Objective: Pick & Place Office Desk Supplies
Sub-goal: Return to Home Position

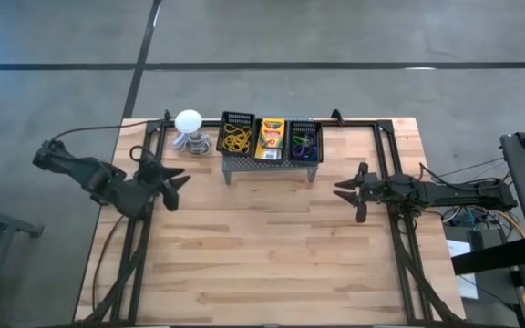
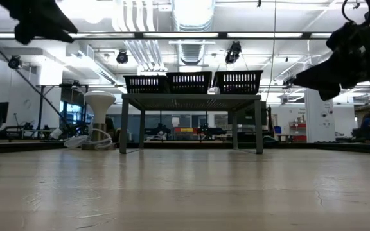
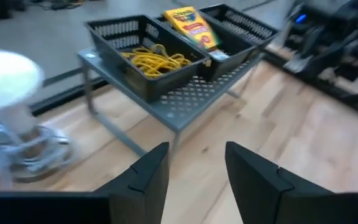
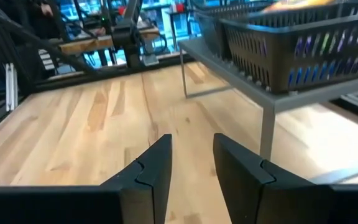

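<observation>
Three black baskets stand in a row on a grey perforated stand (image 1: 272, 167) at the table's far middle. The left basket holds yellowish rubber bands (image 1: 236, 138), the middle one yellow-and-green crayon boxes (image 1: 271, 138), the right one purple, green and blue loops (image 1: 304, 142). My left gripper (image 1: 176, 182) hovers open at the stand's left, pointing toward it, with nothing between its fingers (image 3: 148, 174). My right gripper (image 1: 343, 189) hovers open at the stand's right and nearer, fingers (image 4: 154, 168) level, nothing between them. The left wrist view shows the rubber bands (image 3: 156, 61) and a crayon box (image 3: 191, 26).
A white flat-topped object (image 1: 189, 121) stands on the table left of the stand, close to my left arm. Black frame rails (image 1: 386, 155) run along the table's far edge and both sides. Bare wooden tabletop (image 1: 262, 255) stretches from the stand to the near edge.
</observation>
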`<state>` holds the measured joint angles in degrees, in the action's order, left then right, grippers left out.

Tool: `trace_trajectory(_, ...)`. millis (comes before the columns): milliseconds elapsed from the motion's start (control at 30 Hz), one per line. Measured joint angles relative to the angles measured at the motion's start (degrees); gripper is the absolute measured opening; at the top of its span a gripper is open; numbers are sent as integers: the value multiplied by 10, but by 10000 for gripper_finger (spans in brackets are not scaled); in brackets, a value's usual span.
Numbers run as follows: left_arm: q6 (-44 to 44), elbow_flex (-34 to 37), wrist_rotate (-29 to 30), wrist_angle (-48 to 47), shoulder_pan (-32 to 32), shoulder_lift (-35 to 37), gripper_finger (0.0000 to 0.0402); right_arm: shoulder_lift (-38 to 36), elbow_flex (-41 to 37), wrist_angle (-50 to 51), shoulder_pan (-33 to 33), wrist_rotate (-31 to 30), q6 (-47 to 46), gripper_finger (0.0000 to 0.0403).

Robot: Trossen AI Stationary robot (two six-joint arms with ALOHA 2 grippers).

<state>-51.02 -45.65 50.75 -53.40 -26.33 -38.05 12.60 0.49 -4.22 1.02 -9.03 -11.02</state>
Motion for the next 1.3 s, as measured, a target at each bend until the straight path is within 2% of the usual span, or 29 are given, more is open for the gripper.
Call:
trace_trajectory(133, 93, 110, -18, 180, 0, 83, 163, 0, 0, 11, 0, 0, -9, 109)
trace_trajectory(333, 323, 286, -139, 537, 4, 198, 163, 0, 0, 11, 0, 0, -8, 113)
trace_trajectory(467, 372, 373, -185, 652, 16, 274, 163, 5, 0, 11, 0, 0, -8, 114)
trace_trajectory(733, 389, 431, -189, 653, 41, 381, 163, 6, 0, 11, 0, 0, -6, 105)
trace_trajectory(1167, 371, 453, -156, 609, 79, 380, 163, 10, 0, 16, 0, 0, -8, 111)
trace_trajectory(1300, 404, 453, -140, 590, 79, 379, 163, 10, 0, 18, 0, 0, -8, 105)
